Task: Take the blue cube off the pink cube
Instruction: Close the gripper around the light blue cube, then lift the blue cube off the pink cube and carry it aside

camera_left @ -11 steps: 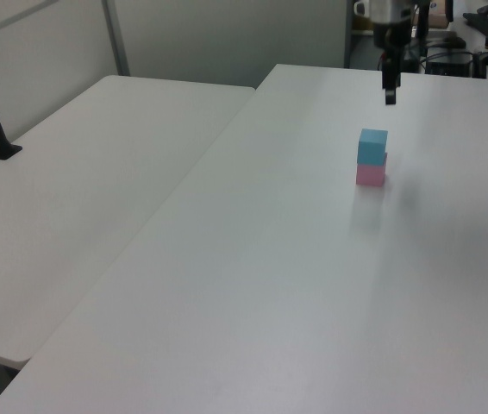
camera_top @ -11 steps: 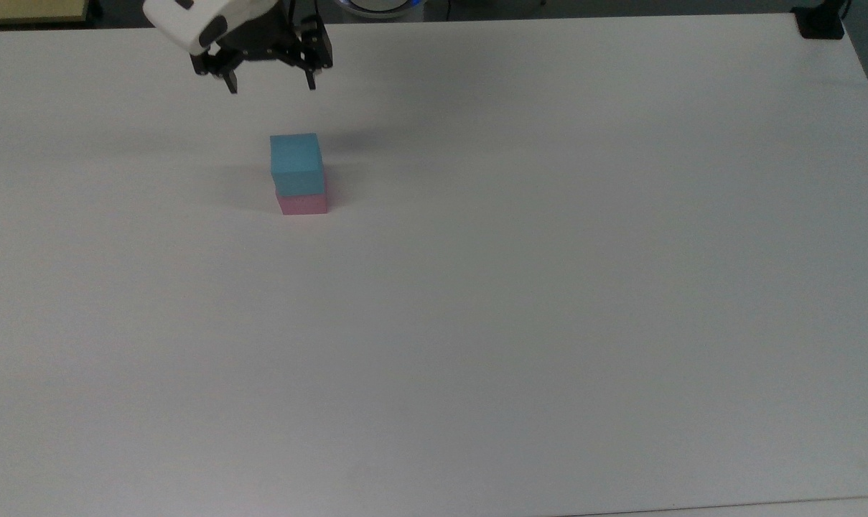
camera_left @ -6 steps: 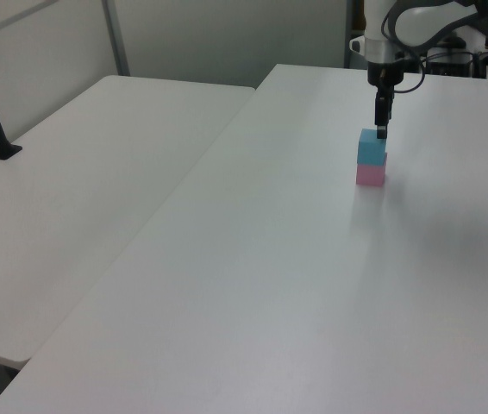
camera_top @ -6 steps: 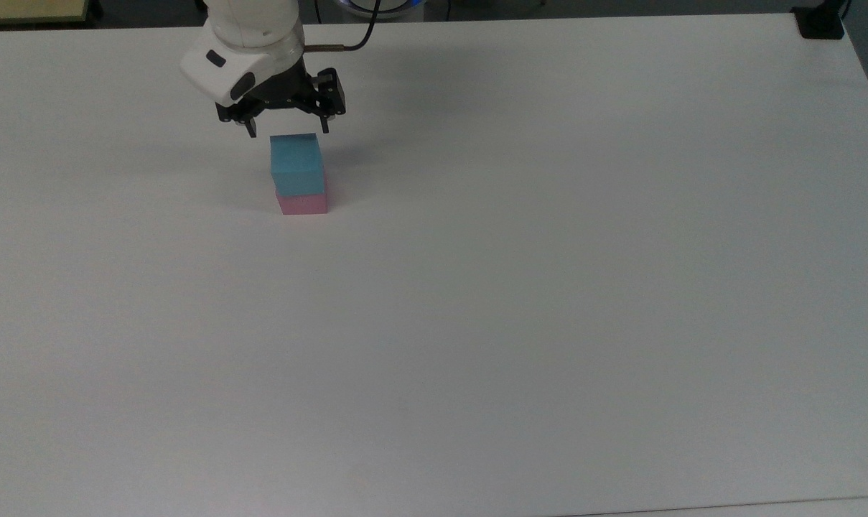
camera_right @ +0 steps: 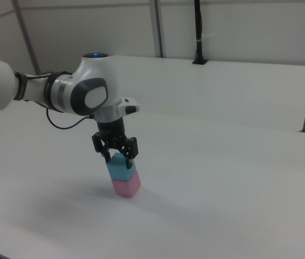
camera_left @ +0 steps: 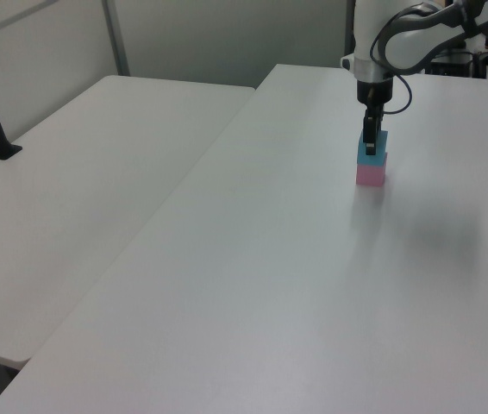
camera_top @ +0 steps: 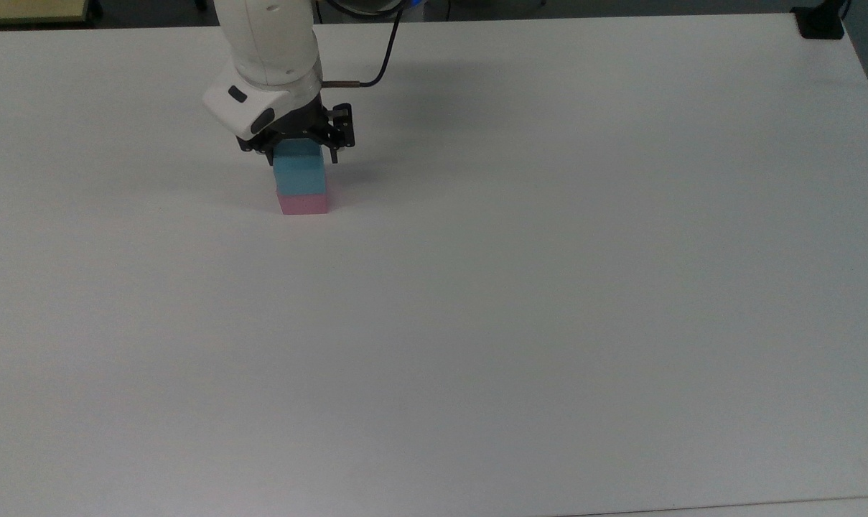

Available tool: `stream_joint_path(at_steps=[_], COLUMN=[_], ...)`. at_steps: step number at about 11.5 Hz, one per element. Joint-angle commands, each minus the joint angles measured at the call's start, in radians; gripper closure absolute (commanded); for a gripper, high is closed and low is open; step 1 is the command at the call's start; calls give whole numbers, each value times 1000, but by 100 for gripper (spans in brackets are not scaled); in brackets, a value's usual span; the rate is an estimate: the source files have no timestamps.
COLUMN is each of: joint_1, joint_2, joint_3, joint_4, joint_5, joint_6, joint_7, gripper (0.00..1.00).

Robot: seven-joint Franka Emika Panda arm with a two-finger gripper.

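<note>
On the bare white table (camera_top: 548, 287) the blue cube (camera_top: 299, 174) sits atop the pink cube (camera_top: 303, 203); the gripper (camera_top: 301, 155) hangs directly above, fingers spread and straddling the blue cube's upper sides, gripping nothing yet

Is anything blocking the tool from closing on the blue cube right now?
Nothing visible. The tool is open and straddles the top of the small sky-blue matte cube, which sits on the pastel pink matte cube. The white table around the stack is bare.
</note>
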Motion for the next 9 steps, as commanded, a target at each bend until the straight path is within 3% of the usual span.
stream_joint_path(at_steps=[1, 2, 4, 8, 9], joint_1=[-2, -6, -28, -82, -85], joint_2=[-9, -1, 14, 241, 282], joint_3=[3, 3, 3, 3, 3], joint_4=[27, 52, 102, 378, 406], joint_5=[-6, -6, -2, 53, 55], joint_6=[4, -17, -28, -23, -17], joint_7=[31, 28, 5, 4, 4], gripper=[56, 60, 60, 59, 59])
